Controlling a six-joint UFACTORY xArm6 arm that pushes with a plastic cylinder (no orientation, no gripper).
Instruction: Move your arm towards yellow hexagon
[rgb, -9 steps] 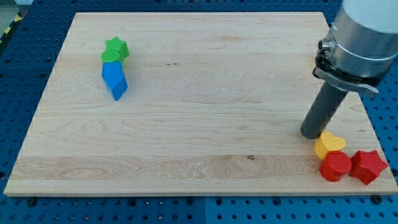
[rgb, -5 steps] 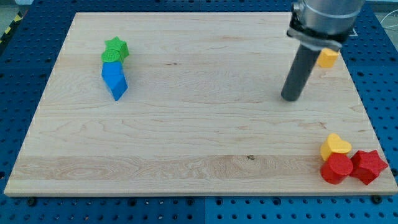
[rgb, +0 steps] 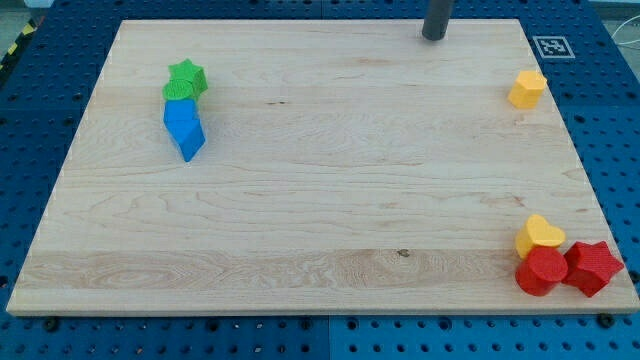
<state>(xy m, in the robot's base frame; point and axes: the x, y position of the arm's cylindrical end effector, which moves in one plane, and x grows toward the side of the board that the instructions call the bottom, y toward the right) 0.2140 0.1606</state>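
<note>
Near edge, view's bottom right: yellow heart (rgb: 539, 234) touching red cylinder (rgb: 541, 270) and red star (rgb: 592, 267). View's right, farther up: yellow hexagon (rgb: 527, 88), standing alone. Far edge: my tip (rgb: 433, 36), well left of it. No claw fitted; nothing held. Approach step under way; next, travel rightward and slightly nearer.

The dark rod's tip (rgb: 434, 36) rests near the top edge of the pale wooden board (rgb: 320, 210), well left of the yellow hexagon block (rgb: 527, 88). A green star block (rgb: 187, 77) touches blue blocks (rgb: 184, 129) at left; a yellow heart block (rgb: 538, 234), red round block (rgb: 541, 270) and red star block (rgb: 592, 267) cluster bottom right.
</note>
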